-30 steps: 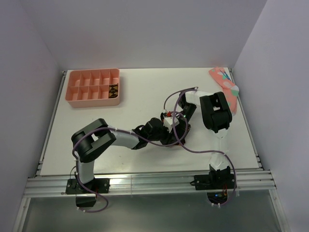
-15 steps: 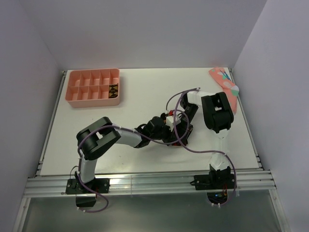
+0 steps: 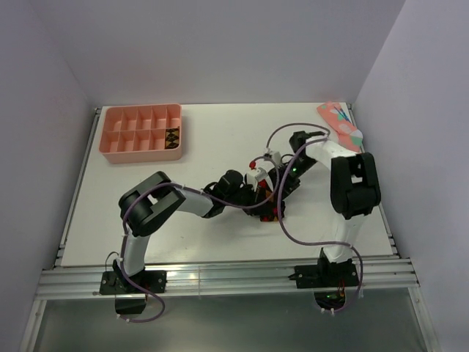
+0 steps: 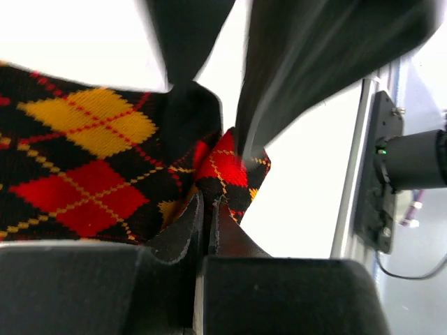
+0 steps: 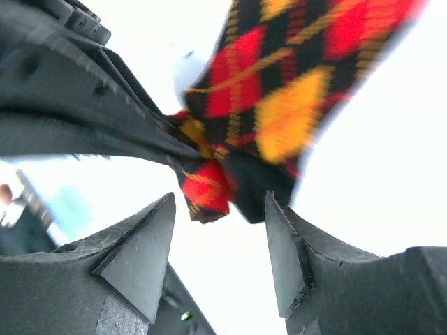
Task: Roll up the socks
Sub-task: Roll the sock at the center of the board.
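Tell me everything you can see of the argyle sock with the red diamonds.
The sock is soft-looking knit, black with red and orange-yellow diamonds crossed by thin diagonal lines. It lies spread on the white table, one end bunched and folded. The left gripper is shut on that bunched end; the right gripper stands open close by.

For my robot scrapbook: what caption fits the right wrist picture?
Left fingers pinch one end of the red-and-orange argyle sock while the right fingers stand open nearby.
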Robot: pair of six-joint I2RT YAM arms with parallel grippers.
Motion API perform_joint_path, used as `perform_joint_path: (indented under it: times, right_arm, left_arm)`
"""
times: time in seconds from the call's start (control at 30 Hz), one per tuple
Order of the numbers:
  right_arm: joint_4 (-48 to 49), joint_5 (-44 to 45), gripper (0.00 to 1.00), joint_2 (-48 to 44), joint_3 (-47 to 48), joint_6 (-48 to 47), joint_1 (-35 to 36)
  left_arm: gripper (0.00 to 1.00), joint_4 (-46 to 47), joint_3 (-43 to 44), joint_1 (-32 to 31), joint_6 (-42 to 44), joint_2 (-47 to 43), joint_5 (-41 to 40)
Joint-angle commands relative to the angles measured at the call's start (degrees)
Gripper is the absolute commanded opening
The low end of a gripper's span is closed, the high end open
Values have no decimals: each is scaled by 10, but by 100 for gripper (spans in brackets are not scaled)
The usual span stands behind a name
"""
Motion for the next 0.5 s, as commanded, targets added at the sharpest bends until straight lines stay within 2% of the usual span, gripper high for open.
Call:
perform_joint_path:
  times: [0.0,0.3,0.47]
  right_arm:
    - [72,-28,61,-66,-14,21,-37]
    - [193,-27,60,-230,-121,-22,-83]
    - [184,-34,60,-257,-153,-88,-81]
  left_arm:
    - [0,-130,-7,15,-20,36,34]
    - [0,-216,44,41,-72,46,110]
    - [0,-305,90,44,-96,70,151]
